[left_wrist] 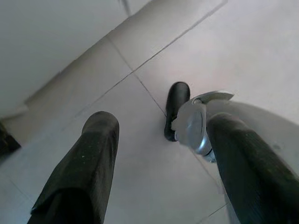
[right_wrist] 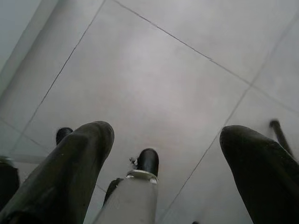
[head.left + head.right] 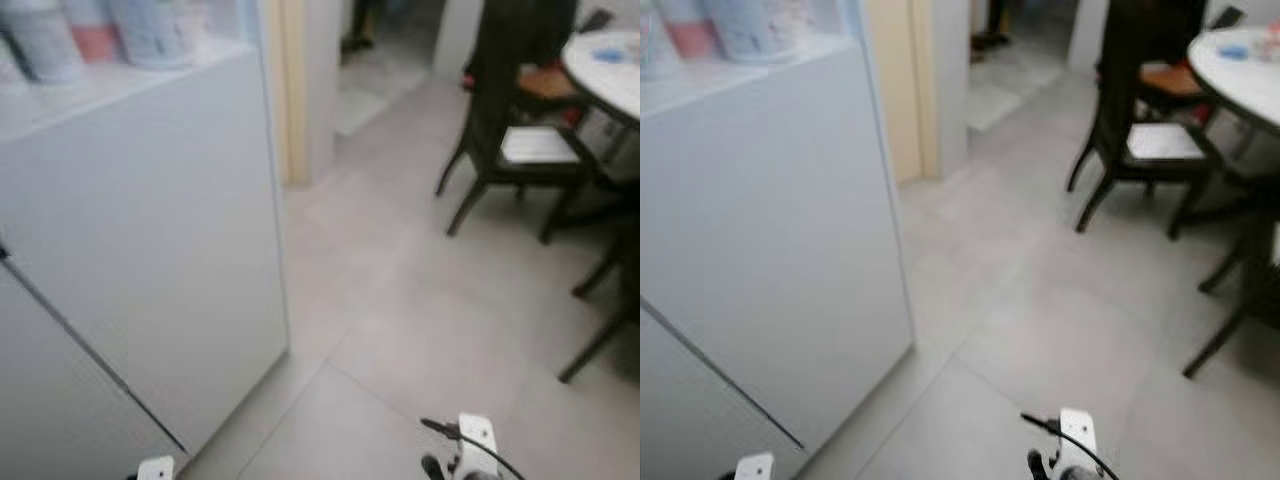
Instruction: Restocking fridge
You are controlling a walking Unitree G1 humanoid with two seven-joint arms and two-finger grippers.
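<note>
Grey matte tiles (image 3: 420, 300), large and square with thin dark grout lines, cover the floor from six o'clock up to a doorway at twelve. A tall white cabinet (image 3: 150, 250), smooth-faced and flat-sided with a dark diagonal seam across its front, takes up the whole nine o'clock side of the head views; its door is closed. On its flat top at eleven o'clock stand several blurred cylindrical containers (image 3: 100, 35), pale blue and white with one pinkish band. A cream door frame (image 3: 292, 90) rises just beside the cabinet's far corner. At two o'clock sits a black wooden chair (image 3: 515, 130) with slim splayed legs and a pale seat pad, tucked near a round white table (image 3: 610, 70) whose rim curves in at the upper corner. Both arms hang low over the tiles, well apart from the cabinet. In its wrist view the left gripper (image 1: 159, 140) has its two rubbery black fingers spread apart with nothing between them, over bare tile and one of the robot's black feet (image 1: 176, 109). Seen from its own wrist camera, the right gripper (image 2: 166, 149) likewise has its fingers apart and empty above the floor, with the cabinet off toward nine o'clock of the robot.
</note>
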